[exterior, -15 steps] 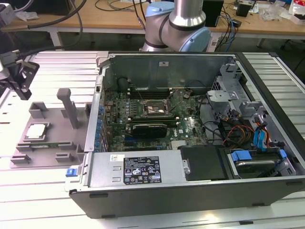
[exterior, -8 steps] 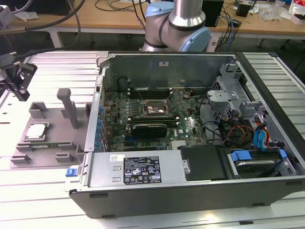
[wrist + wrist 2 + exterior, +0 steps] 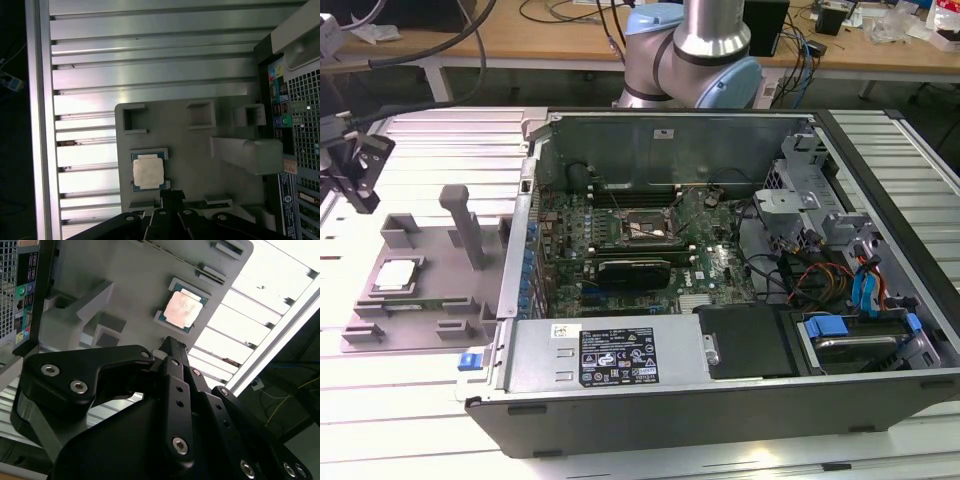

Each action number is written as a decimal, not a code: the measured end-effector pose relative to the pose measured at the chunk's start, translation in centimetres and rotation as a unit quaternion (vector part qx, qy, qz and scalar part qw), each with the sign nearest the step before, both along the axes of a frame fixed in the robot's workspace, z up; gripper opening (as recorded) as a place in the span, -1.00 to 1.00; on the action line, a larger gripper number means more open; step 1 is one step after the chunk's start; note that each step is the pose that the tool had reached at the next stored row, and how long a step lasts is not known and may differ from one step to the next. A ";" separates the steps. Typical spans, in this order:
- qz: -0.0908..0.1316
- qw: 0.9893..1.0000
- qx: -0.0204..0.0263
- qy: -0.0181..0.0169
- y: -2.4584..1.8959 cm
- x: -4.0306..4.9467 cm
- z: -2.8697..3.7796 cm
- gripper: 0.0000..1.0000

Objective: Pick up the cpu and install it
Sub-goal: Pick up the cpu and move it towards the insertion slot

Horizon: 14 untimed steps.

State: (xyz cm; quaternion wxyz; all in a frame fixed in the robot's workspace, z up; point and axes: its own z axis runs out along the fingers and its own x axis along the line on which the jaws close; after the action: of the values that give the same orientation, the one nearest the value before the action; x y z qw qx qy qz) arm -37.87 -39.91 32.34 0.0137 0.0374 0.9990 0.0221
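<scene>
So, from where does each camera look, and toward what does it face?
Exterior view: off the arm, facing down on the open computer case and the grey holder with the cpu; arm and claw show.
First wrist view: on the arm, facing down on the cpu; claw shows.
Second wrist view: on the arm, looking past the claw at the cpu.
Shared: all three show the cpu in the grey holder.

Small square silvery-topped cpu (image 3: 398, 275), flat in a shallow recess of the grey holder tray (image 3: 430, 265)
</scene>
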 end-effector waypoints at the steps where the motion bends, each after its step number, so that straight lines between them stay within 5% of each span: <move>1: 0.000 1.000 0.000 0.000 0.00 -0.04 -0.03 -0.79; 14: 0.000 1.000 0.000 0.000 0.00 -0.60 -0.54 -0.79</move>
State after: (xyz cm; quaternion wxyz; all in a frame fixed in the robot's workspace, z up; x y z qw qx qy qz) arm -38.47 -39.91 31.80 0.0137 0.0374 0.9990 0.0221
